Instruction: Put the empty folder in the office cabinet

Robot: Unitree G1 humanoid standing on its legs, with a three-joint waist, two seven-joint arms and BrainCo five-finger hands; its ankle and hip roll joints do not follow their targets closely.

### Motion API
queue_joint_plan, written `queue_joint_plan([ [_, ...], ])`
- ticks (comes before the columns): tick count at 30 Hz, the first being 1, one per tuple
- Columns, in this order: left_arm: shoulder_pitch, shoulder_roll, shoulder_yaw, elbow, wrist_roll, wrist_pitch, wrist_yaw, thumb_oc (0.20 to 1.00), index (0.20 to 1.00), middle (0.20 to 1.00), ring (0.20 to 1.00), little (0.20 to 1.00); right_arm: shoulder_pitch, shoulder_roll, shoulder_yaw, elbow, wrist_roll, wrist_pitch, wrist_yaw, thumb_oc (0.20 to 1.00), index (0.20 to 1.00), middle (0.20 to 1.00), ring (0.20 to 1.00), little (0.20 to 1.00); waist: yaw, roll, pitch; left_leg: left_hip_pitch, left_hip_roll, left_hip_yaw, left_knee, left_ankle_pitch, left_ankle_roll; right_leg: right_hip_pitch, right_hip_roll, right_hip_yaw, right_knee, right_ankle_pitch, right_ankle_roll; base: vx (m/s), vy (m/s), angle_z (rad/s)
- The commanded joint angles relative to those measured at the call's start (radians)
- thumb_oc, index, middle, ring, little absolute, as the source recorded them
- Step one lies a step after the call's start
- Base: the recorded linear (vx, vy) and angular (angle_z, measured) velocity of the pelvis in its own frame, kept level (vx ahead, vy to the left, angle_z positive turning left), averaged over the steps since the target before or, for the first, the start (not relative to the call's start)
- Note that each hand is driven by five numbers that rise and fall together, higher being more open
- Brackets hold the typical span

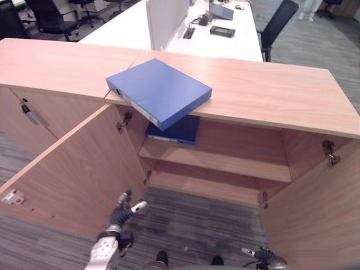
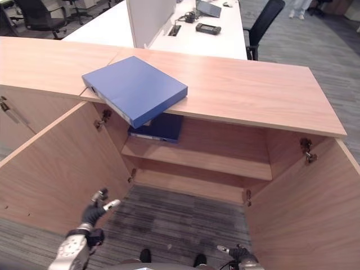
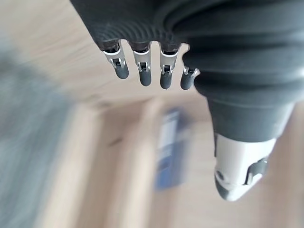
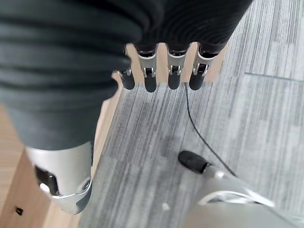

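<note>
Both hands hang low in front of the cabinet (image 1: 270, 101), left hand (image 1: 121, 214) and right hand (image 1: 264, 257) fingers relaxed, empty. Blue folder (image 1: 160, 91) lies on the cabinet's top, overhanging its edge.

Bright, even indoor light; the left wrist view's background is heavily blurred.

Looks like an office: long white desks (image 1: 135, 25) with swivel chairs (image 1: 277, 25), grey carpet (image 1: 315, 39), probably a laptop (image 1: 221, 11).
</note>
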Motion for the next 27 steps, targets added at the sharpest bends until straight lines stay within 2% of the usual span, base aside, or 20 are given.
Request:
queue_joint_plan([
  [1, -0.042, 0.022, 0.068, -0.048, 0.227, -0.120, 0.163, 1.000, 1.000, 1.000, 1.000, 1.000, -0.042, 0.041, 0.012, 0.030, 0.016, -0.034, -0.026, 1.000, 1.000, 1.000, 1.000, 1.000, 0.009, -0.035, 0.038, -0.012, 0.006, -0.019, 0.005, -0.066, -0.032, 0.018, -0.016, -0.039, 0.009, -0.112, 0.066, -0.01, -0.068, 0.15],
  [2, -0.056, 0.029, 0.100, -0.076, 0.319, -0.129, 0.272, 1.000, 1.000, 1.000, 1.000, 1.000, -0.027, 0.053, 0.027, 0.030, 0.020, -0.047, -0.029, 1.000, 1.000, 1.000, 1.000, 1.000, 0.012, -0.044, 0.037, -0.015, 0.012, -0.018, 0.005, -0.065, -0.037, 0.019, -0.012, -0.041, 0.009, -0.115, 0.066, -0.01, -0.042, 0.11],
  [3, -0.056, 0.029, 0.100, -0.076, 0.320, -0.129, 0.272, 1.000, 1.000, 1.000, 1.000, 1.000, -0.027, 0.053, 0.027, 0.030, 0.020, -0.047, -0.029, 1.000, 1.000, 1.000, 1.000, 1.000, 0.012, -0.045, 0.037, -0.016, 0.012, -0.019, 0.005, -0.065, -0.037, 0.018, -0.012, -0.041, 0.009, -0.115, 0.066, 0.01, -0.090, 0.06],
  [4, -0.071, 0.027, 0.126, -0.092, 0.370, -0.138, 0.355, 1.000, 1.000, 1.000, 1.000, 1.000, -0.020, 0.066, 0.042, 0.039, 0.027, -0.054, -0.036, 1.000, 1.000, 1.000, 1.000, 1.000, 0.016, -0.053, 0.037, -0.015, 0.017, -0.018, 0.005, -0.065, -0.042, 0.021, -0.009, -0.042, 0.009, -0.118, 0.066, 0.00, -0.045, -0.01],
  [6, -0.088, 0.028, 0.126, -0.098, 0.402, -0.145, 0.401, 1.000, 1.000, 1.000, 1.000, 1.000, -0.023, 0.071, 0.053, 0.043, 0.031, -0.061, -0.044, 1.000, 1.000, 1.000, 1.000, 1.000, 0.017, -0.059, 0.037, -0.014, 0.020, -0.017, 0.005, -0.065, -0.044, 0.024, -0.008, -0.044, 0.009, -0.119, 0.066, 0.02, -0.056, -0.01],
  [8, -0.154, 0.053, 0.074, -0.103, 0.451, -0.151, 0.457, 1.000, 1.000, 1.000, 1.000, 1.000, -0.056, 0.083, 0.090, 0.042, 0.049, -0.075, -0.060, 1.000, 1.000, 1.000, 1.000, 1.000, 0.021, -0.062, 0.034, -0.007, 0.025, -0.017, 0.005, -0.072, -0.048, 0.032, -0.006, -0.043, 0.009, -0.125, 0.067, 0.02, -0.027, 0.00],
  [9, -0.158, 0.053, 0.072, -0.101, 0.452, -0.151, 0.459, 1.000, 1.000, 1.000, 1.000, 1.000, -0.058, 0.084, 0.088, 0.043, 0.050, -0.076, -0.060, 1.000, 1.000, 1.000, 1.000, 1.000, 0.022, -0.064, 0.034, -0.012, 0.022, -0.017, 0.005, -0.065, -0.046, 0.027, -0.008, -0.044, 0.009, -0.120, 0.067, 0.00, 0.000, 0.00],
  [11, -0.217, 0.124, 0.008, -0.140, 0.543, -0.150, 0.465, 1.000, 1.000, 1.000, 1.000, 1.000, -0.081, 0.096, 0.118, 0.041, 0.055, -0.079, -0.070, 1.000, 1.000, 1.000, 1.000, 1.000, 0.015, -0.060, 0.029, 0.001, 0.023, -0.011, 0.005, -0.079, -0.047, 0.038, -0.006, -0.040, 0.009, -0.125, 0.069, 0.01, 0.003, -0.03],
  [13, -0.242, 0.153, -0.014, -0.146, 0.581, -0.147, 0.465, 1.000, 1.000, 1.000, 1.000, 1.000, -0.087, 0.099, 0.124, 0.041, 0.052, -0.080, -0.071, 1.000, 1.000, 1.000, 1.000, 1.000, 0.012, -0.061, 0.028, 0.001, 0.021, -0.008, 0.005, -0.076, -0.046, 0.035, -0.007, -0.039, 0.009, -0.119, 0.069, 0.00, 0.000, 0.00],
  [17, -0.364, 0.272, -0.101, -0.159, 0.754, -0.123, 0.467, 1.000, 1.000, 1.000, 1.000, 1.000, -0.085, 0.092, 0.161, 0.026, 0.031, -0.082, -0.067, 1.000, 1.000, 1.000, 1.000, 1.000, -0.022, -0.054, 0.010, 0.013, 0.019, 0.008, 0.005, -0.090, -0.045, 0.033, -0.009, -0.025, 0.009, -0.115, 0.073, 0.03, 0.024, -0.03],
  [18, -0.371, 0.273, -0.106, -0.154, 0.757, -0.123, 0.471, 1.000, 1.000, 1.000, 1.000, 1.000, -0.085, 0.094, 0.159, 0.025, 0.031, -0.081, -0.067, 1.000, 1.000, 1.000, 1.000, 1.000, -0.020, -0.056, 0.011, 0.013, 0.019, 0.008, 0.005, -0.090, -0.044, 0.032, -0.010, -0.025, 0.009, -0.115, 0.074, 0.05, 0.028, -0.11],
  [20, -0.444, 0.325, -0.138, -0.141, 0.822, -0.111, 0.469, 1.000, 1.000, 1.000, 1.000, 1.000, -0.083, 0.085, 0.165, 0.022, 0.016, -0.082, -0.065, 1.000, 1.000, 1.000, 1.000, 1.000, -0.039, -0.051, -0.001, 0.020, 0.017, 0.017, 0.005, -0.098, -0.043, 0.034, -0.008, -0.011, 0.009, -0.114, 0.075, 0.04, 0.028, -0.18],
  [23, -0.494, 0.356, -0.145, -0.136, 0.855, -0.098, 0.490, 1.000, 1.000, 1.000, 1.000, 1.000, -0.082, 0.082, 0.168, 0.021, 0.009, -0.082, -0.063, 1.000, 1.000, 1.000, 1.000, 1.000, -0.052, -0.049, -0.010, 0.024, 0.016, 0.024, 0.005, -0.103, -0.044, 0.033, -0.007, -0.005, 0.009, -0.113, 0.077, 0.03, 0.003, -0.09],
  [27, -0.506, 0.359, -0.129, -0.141, 0.865, -0.086, 0.519, 1.000, 1.000, 1.000, 1.000, 1.000, -0.077, 0.082, 0.163, 0.015, 0.006, -0.084, -0.061, 1.000, 1.000, 1.000, 1.000, 1.000, -0.056, -0.048, -0.016, 0.028, 0.018, 0.028, 0.005, -0.107, -0.046, 0.035, -0.005, 0.001, 0.009, -0.116, 0.077, 0.04, -0.034, -0.09],
])
